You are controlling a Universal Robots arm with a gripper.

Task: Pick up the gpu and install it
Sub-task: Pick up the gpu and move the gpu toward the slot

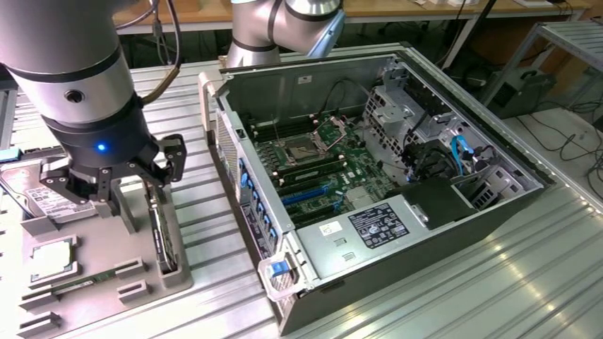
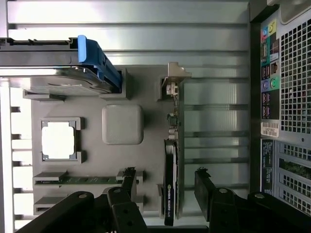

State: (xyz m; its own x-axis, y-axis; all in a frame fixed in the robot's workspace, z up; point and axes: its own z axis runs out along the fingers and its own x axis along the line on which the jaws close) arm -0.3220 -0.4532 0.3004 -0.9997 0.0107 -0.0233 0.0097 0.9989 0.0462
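The gripper [image 2: 164, 171] hung open wide over the grey tray [image 1: 141, 300] at the lower left of the exterior view, holding nothing. In the wrist view its two fingers [image 2: 128, 177] straddled the gpu [image 2: 170, 165], which stood on edge in its slot in the tray, metal bracket end away from the fingers. The card seemed slightly nearer one finger, though the angle made that hard to judge. If so, that finger would probably touch first and tip the thin card in its slot. A descending finger might also catch the holder of the memory stick [image 2: 82, 180] alongside. A grip on so narrow an edge could let the card twist.
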